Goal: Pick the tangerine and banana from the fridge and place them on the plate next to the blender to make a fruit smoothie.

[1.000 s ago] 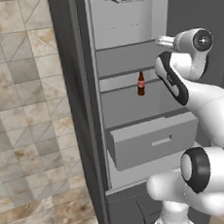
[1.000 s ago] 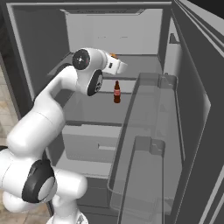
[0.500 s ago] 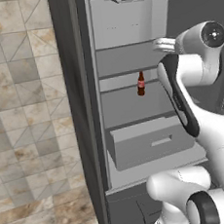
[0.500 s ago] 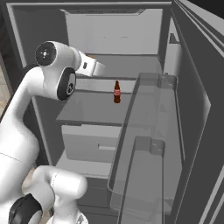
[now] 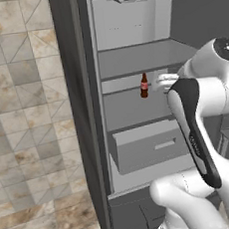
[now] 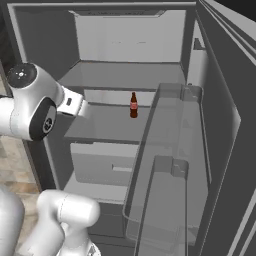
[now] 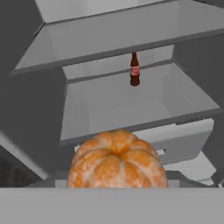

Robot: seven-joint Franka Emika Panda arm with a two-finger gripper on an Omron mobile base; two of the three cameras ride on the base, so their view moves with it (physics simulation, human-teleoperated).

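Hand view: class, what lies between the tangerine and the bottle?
Bare pale shelf of the fridge and nothing else. The tangerine sits low in the hand view; the bottle stands at the shelf's back.

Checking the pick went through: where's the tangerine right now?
In the hand view the tangerine sits at the bottom centre, close against the camera and in front of the open fridge, with the bottle on a shelf beyond it.
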